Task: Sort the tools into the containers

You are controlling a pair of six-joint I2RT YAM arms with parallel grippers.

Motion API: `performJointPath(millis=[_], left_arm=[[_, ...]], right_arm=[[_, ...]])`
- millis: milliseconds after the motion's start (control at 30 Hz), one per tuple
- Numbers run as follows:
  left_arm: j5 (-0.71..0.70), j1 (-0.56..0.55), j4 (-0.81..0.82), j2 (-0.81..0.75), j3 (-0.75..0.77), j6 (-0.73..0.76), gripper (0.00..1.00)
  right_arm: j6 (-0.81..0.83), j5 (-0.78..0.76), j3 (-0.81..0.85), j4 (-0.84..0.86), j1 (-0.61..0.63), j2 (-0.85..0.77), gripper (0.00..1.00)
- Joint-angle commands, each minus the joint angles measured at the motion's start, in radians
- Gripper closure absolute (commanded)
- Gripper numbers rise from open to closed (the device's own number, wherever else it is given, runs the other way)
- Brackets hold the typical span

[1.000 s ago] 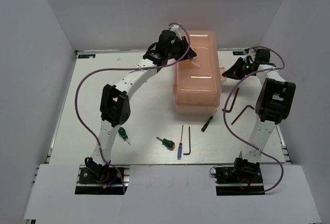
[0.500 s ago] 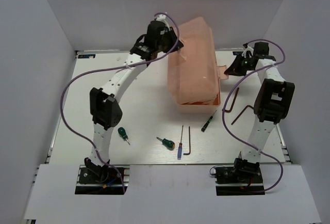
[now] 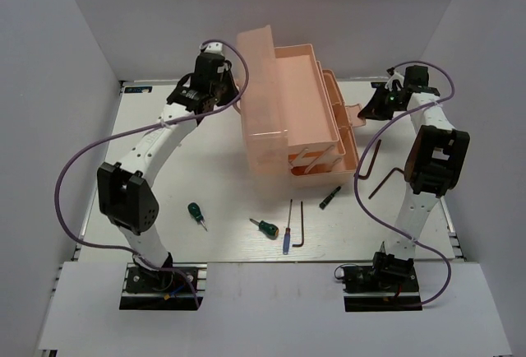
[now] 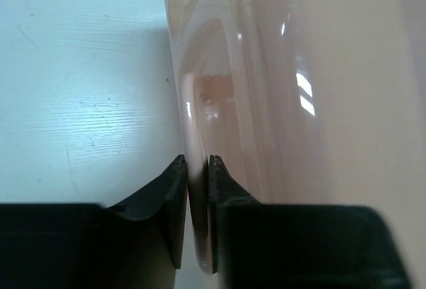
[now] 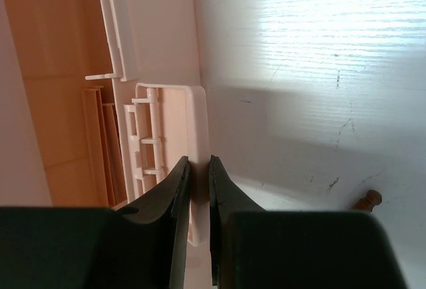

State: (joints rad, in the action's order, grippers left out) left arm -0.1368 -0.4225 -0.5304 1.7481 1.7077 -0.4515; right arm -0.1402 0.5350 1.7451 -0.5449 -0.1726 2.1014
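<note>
The peach-pink toolbox (image 3: 288,139) stands open at mid-table, its lid (image 3: 261,85) swung up to the left and a tray (image 3: 297,85) lifted out. My left gripper (image 3: 220,87) is shut on the lid's handle, as the left wrist view (image 4: 197,164) shows. My right gripper (image 3: 371,110) is shut on the side latch (image 3: 355,115), with the latch tab (image 5: 180,122) between its jaws (image 5: 199,162). In front lie two green stubby screwdrivers (image 3: 196,211) (image 3: 264,227), a blue screwdriver (image 3: 287,232), a black hex key (image 3: 302,225) and a black-and-green screwdriver (image 3: 330,197).
Two dark L-shaped hex keys (image 3: 374,158) (image 3: 385,181) lie on the table right of the toolbox, near my right arm; the tip of one shows in the right wrist view (image 5: 367,200). White walls close in the table on three sides. Purple cables loop off both arms.
My left gripper has swung left and pulled the lid open from closed to upright, and the inner tray has lifted into view. My right gripper has stayed on the latch.
</note>
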Motion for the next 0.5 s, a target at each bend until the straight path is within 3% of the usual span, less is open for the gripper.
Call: performJointPath(millis=[0, 33, 67, 200, 467], left_arm=[[-0.149, 0.048, 0.046, -0.113, -0.089, 0.083, 0.68], [-0.149, 0.048, 0.046, -0.125, -0.108, 0.074, 0.59], [-0.164, 0.059, 0.046, -0.137, -0.135, 0.062, 0.39], [-0.225, 0.092, 0.021, -0.171, -0.186, 0.053, 0.18], [-0.253, 0.154, -0.029, -0.298, -0.264, 0.063, 0.15]], right_arm=[[0.019, -0.092, 0.007, 0.043, -0.045, -0.018, 1.0], [0.024, -0.09, 0.004, 0.04, -0.044, -0.023, 1.0], [0.025, -0.086, -0.004, 0.04, -0.047, -0.023, 1.0], [0.031, -0.076, -0.025, 0.045, -0.045, -0.038, 1.0], [0.013, -0.066, -0.05, 0.057, -0.045, -0.043, 1.0]])
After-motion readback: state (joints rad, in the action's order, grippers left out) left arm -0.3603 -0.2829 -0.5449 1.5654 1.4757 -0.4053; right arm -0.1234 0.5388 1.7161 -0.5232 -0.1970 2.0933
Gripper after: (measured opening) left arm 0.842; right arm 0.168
